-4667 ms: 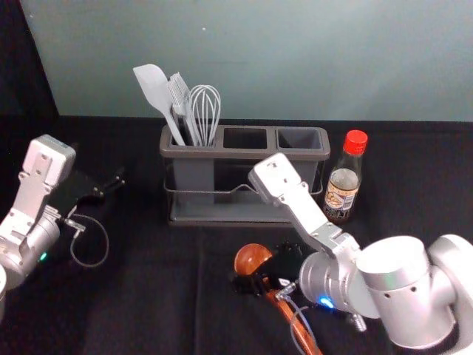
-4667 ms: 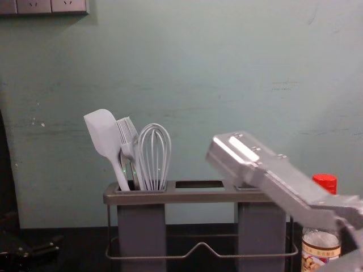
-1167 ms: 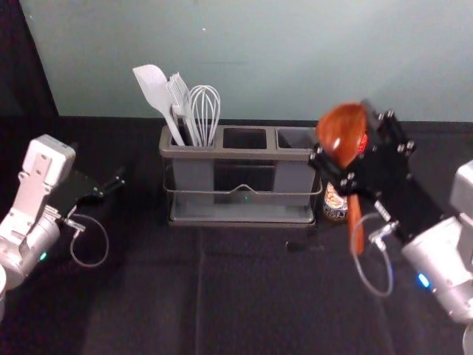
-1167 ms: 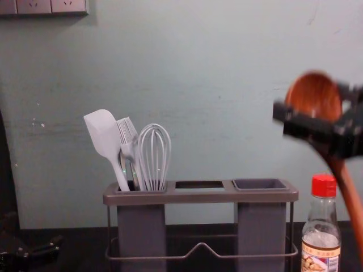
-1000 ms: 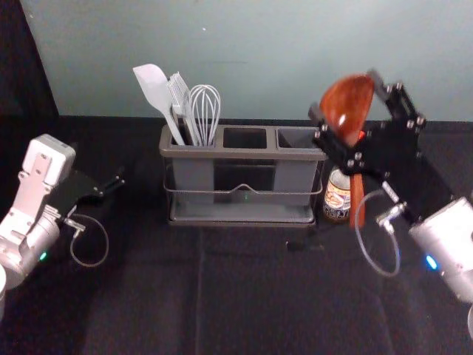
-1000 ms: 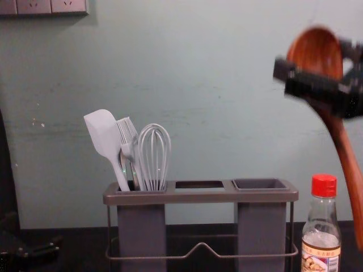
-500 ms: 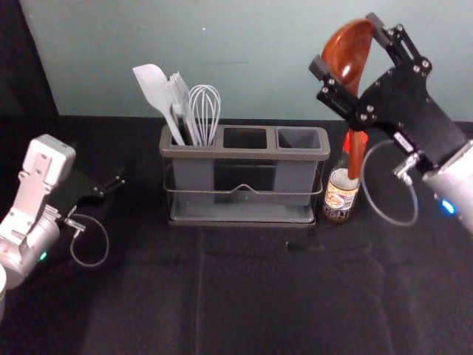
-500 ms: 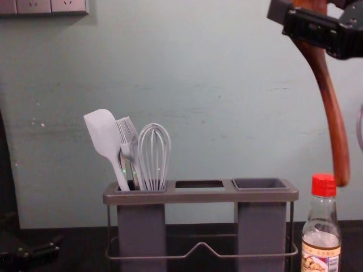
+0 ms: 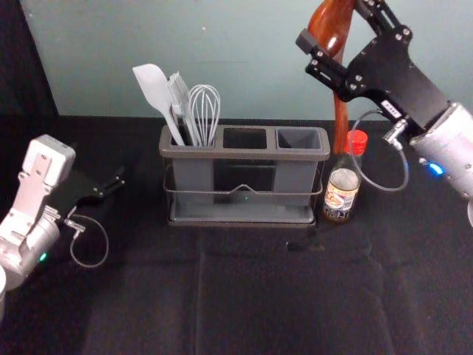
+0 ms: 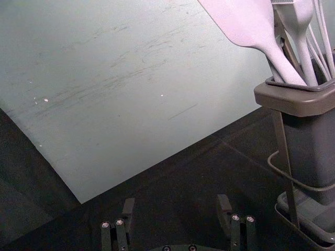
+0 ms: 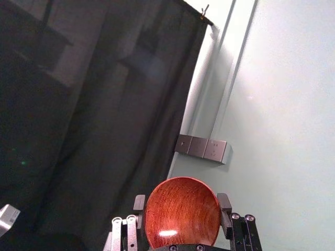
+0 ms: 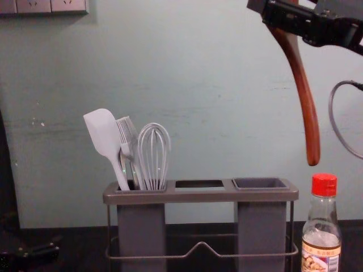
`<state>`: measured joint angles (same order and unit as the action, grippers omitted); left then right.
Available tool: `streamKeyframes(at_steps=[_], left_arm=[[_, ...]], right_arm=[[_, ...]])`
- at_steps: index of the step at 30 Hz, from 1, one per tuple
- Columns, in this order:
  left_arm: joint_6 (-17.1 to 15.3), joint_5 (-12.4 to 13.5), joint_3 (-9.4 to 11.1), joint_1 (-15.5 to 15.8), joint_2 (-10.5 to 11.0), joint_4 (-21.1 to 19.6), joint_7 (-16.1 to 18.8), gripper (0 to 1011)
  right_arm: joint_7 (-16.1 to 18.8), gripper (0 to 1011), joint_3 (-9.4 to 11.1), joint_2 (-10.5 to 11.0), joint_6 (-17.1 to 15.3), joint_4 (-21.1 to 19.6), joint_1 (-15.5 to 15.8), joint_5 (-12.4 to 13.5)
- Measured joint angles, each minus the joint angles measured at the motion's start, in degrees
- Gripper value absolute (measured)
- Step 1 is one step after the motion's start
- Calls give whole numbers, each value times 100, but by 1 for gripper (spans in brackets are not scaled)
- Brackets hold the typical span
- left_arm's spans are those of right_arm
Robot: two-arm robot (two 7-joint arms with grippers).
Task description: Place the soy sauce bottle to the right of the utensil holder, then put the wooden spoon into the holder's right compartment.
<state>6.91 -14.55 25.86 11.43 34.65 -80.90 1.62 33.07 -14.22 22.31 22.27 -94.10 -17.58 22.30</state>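
In the head view, the right gripper (image 9: pixel 332 24) held the wooden spoon (image 9: pixel 341 122) upright, bowl up, near the soy sauce bottle (image 9: pixel 341 191), which stood just right of the utensil holder (image 9: pixel 222 154); the left gripper (image 9: pixel 117 182) was parked at left. In the left wrist view, its fingers (image 10: pixel 224 209) stood apart. In the right wrist view, fingers (image 11: pixel 225 209) clasped the bowl. In the chest view, the handle's end hung near the bottle's cap (image 12: pixel 324 185).

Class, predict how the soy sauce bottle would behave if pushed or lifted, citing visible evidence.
Tall and narrow-necked, the soy sauce bottle might tip if pushed near its red cap. Its clear, shiny wall suggests glass, so probably stiff and breakable. Its round body would likely roll once down.
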Motion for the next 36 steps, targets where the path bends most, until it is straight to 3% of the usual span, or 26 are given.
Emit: streamKeyframes(at_steps=[16, 31, 36], left_arm=[[0, 0, 0, 0, 0, 0, 0, 1005], [0, 0, 0, 0, 0, 0, 0, 1005], [0, 0, 0, 0, 0, 0, 0, 1005]], right_arm=[[22, 840, -268, -464, 494, 1033, -584, 48], [-287, 840, -305, -1036, 951, 1848, -848, -309], [-340, 840, -285, -1129, 995, 1963, -857, -385]])
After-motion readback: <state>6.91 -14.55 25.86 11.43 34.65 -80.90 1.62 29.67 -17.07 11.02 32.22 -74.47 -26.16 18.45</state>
